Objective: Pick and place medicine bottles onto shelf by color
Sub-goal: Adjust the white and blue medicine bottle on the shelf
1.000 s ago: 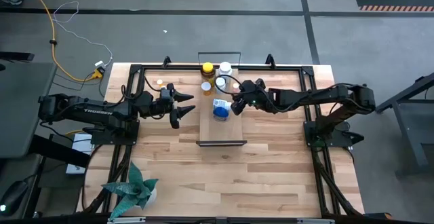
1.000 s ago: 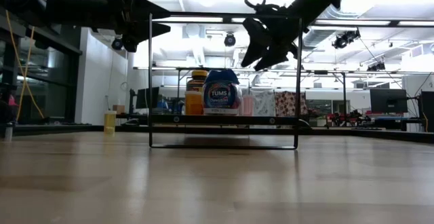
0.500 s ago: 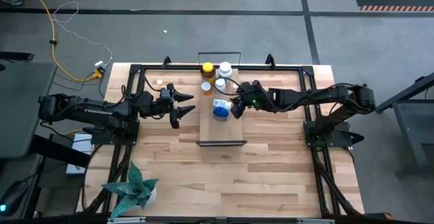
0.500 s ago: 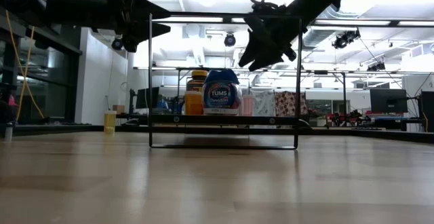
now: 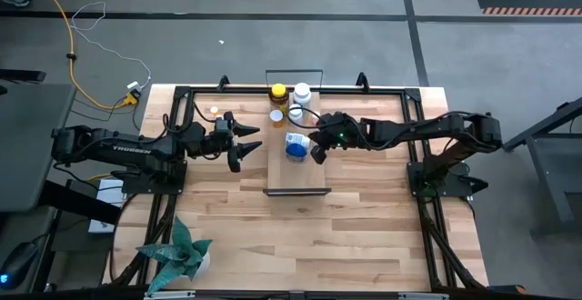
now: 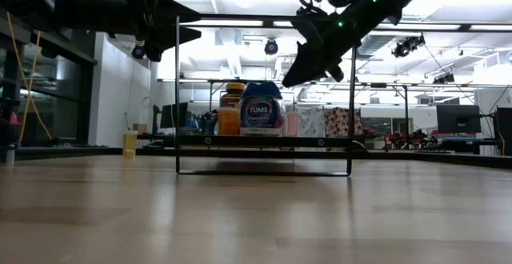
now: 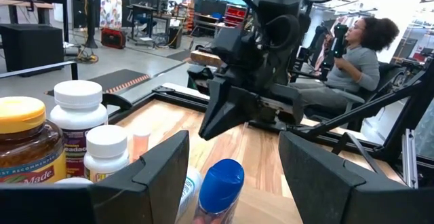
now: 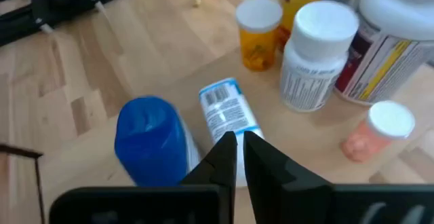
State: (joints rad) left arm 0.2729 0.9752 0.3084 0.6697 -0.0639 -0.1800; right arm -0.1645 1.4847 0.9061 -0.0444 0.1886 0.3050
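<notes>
The shelf (image 5: 296,175) lies across the middle of the table. On its far half stand an amber bottle with a yellow cap (image 5: 277,92), white bottles (image 5: 302,92), a small orange white-capped bottle (image 5: 276,115) and a blue-capped bottle (image 5: 296,145). A small labelled bottle (image 8: 227,112) lies on its side beside the blue cap (image 8: 149,139). My right gripper (image 5: 316,151) hangs shut above the shelf, just right of the blue-capped bottle, with nothing between its fingers (image 8: 225,153). My left gripper (image 5: 249,140) stands open left of the shelf, raised, pointing at the blue-capped bottle (image 7: 220,187).
One more small orange bottle (image 5: 215,110) stands on the table by the left arm. A tiny pale-orange, white-capped bottle (image 8: 380,129) stands near the big white one (image 8: 400,34). A potted plant (image 5: 177,255) sits at the near left corner. A person (image 7: 356,58) sits beyond the table.
My right gripper has shut its fingers on nothing while hanging above the shelf beside the blue-capped bottle, shifting slightly toward the near edge. The bottles have stayed where they were.
</notes>
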